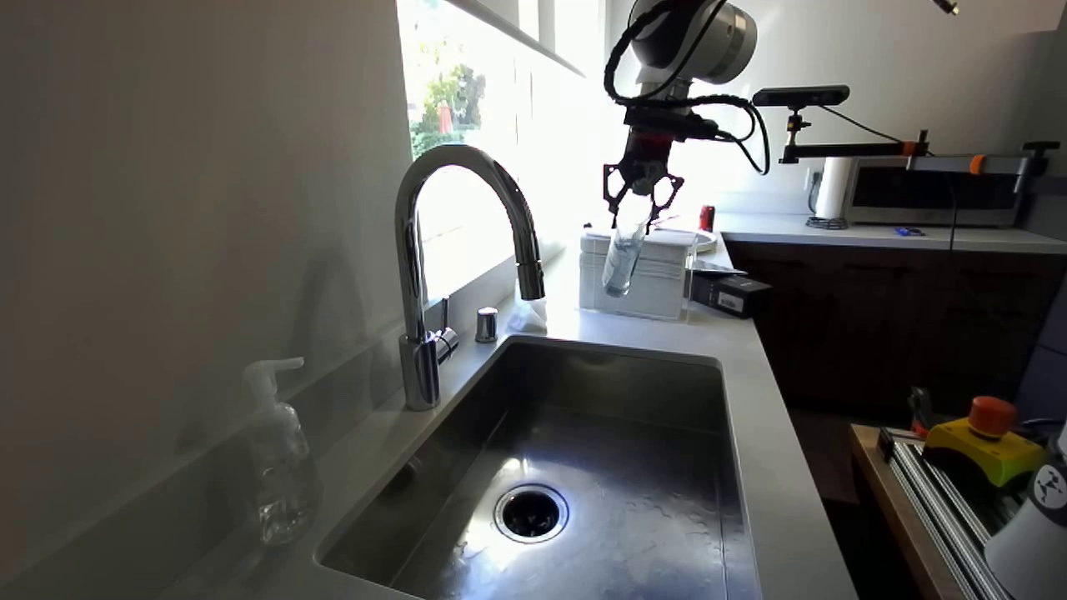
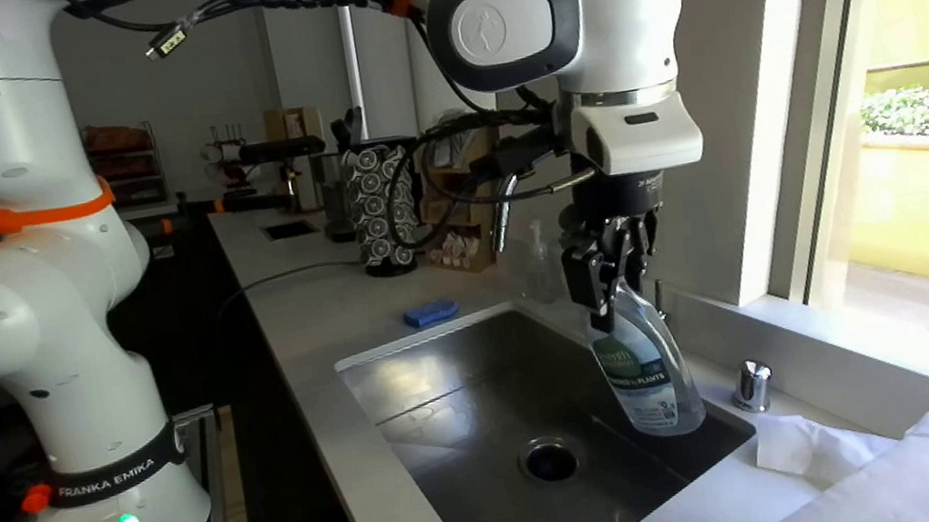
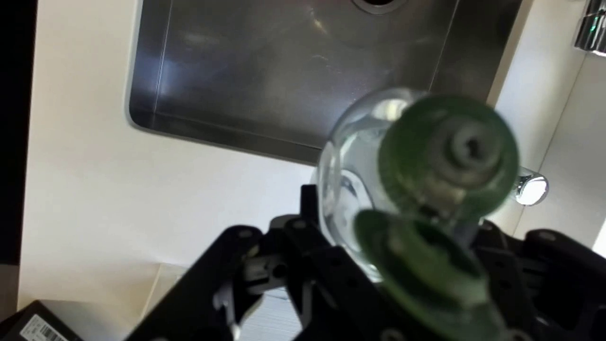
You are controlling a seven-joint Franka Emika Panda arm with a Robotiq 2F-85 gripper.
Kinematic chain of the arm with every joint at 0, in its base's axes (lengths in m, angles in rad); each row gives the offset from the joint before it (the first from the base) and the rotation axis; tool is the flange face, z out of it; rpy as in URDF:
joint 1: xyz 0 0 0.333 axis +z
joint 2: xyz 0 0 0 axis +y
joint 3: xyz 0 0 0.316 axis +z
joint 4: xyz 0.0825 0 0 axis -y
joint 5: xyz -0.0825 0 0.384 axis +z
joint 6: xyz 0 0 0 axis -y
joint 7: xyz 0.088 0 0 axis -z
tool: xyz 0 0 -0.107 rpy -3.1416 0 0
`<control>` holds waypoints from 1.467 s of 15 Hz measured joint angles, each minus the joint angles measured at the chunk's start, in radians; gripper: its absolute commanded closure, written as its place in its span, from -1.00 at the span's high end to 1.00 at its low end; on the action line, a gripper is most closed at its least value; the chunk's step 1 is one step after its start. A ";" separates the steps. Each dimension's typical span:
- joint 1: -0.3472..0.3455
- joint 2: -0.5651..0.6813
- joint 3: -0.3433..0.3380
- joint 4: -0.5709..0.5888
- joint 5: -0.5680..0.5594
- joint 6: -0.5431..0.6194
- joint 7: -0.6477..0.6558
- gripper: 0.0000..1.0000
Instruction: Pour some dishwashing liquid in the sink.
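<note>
The dishwashing liquid (image 2: 642, 372) is a translucent bottle with a printed label, hanging slightly tilted in the air. My gripper (image 2: 618, 302) is shut on its upper part. In the wrist view its green cap (image 3: 447, 156) faces the camera, with the hinged lid (image 3: 426, 265) flipped up. That bottle hides most of the right finger. The steel sink (image 1: 633, 533) has a round drain; in the wrist view the bottle overlaps the sink's edge. In an exterior view the bottle (image 1: 623, 262) appears in front of the white box, beyond the sink's far end.
An arched chrome faucet (image 1: 467, 154) rises beside the sink along the window wall. A clear pump bottle (image 1: 283, 475) and a chrome cap (image 2: 753, 385) stand on that side. A white box (image 1: 658, 287) and a black box (image 1: 729, 293) sit past the sink; a blue sponge (image 2: 431, 313) lies on the counter.
</note>
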 measured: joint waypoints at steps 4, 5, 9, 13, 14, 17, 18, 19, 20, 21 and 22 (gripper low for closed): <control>-0.018 0.054 -0.017 0.082 0.047 -0.124 0.025 -0.37; -0.022 0.070 -0.020 0.102 0.055 -0.149 0.033 -0.37; -0.044 0.133 -0.033 0.163 0.094 -0.190 0.039 -0.37; -0.069 0.185 -0.039 0.206 0.132 -0.196 0.033 -0.37; -0.076 0.196 -0.039 0.216 0.144 -0.205 0.028 -0.37; -0.095 0.227 -0.039 0.250 0.181 -0.247 0.014 -0.37; -0.102 0.236 -0.039 0.261 0.191 -0.262 0.010 -0.37; -0.107 0.245 -0.040 0.272 0.198 -0.272 0.005 -0.37; -0.113 0.253 -0.040 0.282 0.204 -0.283 0.001 -0.37; -0.119 0.261 -0.040 0.291 0.209 -0.291 -0.001 -0.37; -0.124 0.268 -0.041 0.299 0.213 -0.298 -0.002 -0.37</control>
